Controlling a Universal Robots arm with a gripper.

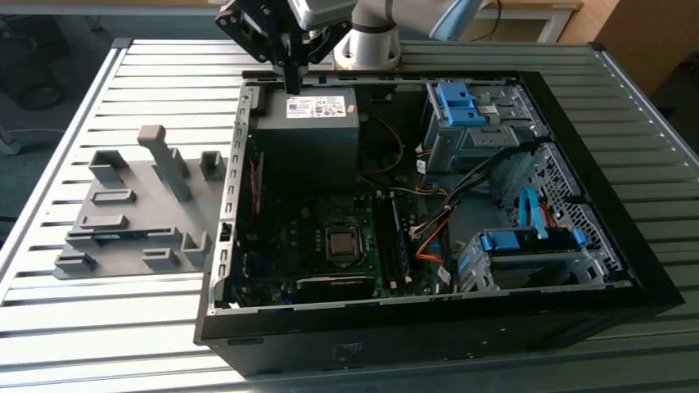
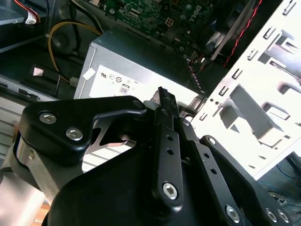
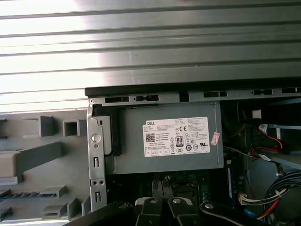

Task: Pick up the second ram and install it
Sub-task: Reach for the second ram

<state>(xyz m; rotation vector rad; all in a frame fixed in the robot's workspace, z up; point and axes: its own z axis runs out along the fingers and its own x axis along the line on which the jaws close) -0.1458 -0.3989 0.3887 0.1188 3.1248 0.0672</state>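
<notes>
The second ram (image 1: 110, 236) is a thin blue-green strip lying in a slot of the grey holder plate (image 1: 131, 209), on the exterior view's left beside the open computer case (image 1: 437, 311). In the first wrist view the ram (image 3: 23, 194) shows as a blue edge in the holder. My gripper (image 1: 293, 84) hangs over the case's back edge, just above the power supply (image 1: 317, 106), well away from the ram. Its black fingers (image 2: 162, 96) are pressed together with nothing between them, and the gripper (image 3: 162, 182) points at the power supply's labelled face (image 3: 176, 136).
Inside the case lie the motherboard (image 1: 339, 246), loose cables (image 1: 437, 221) and blue drive cages (image 1: 459, 102) (image 1: 529, 241). Upright grey blocks (image 1: 164, 160) stand on the holder plate. Everything rests on a slatted metal table (image 1: 142, 327), and the case's metal wall (image 3: 96, 155) separates holder and power supply.
</notes>
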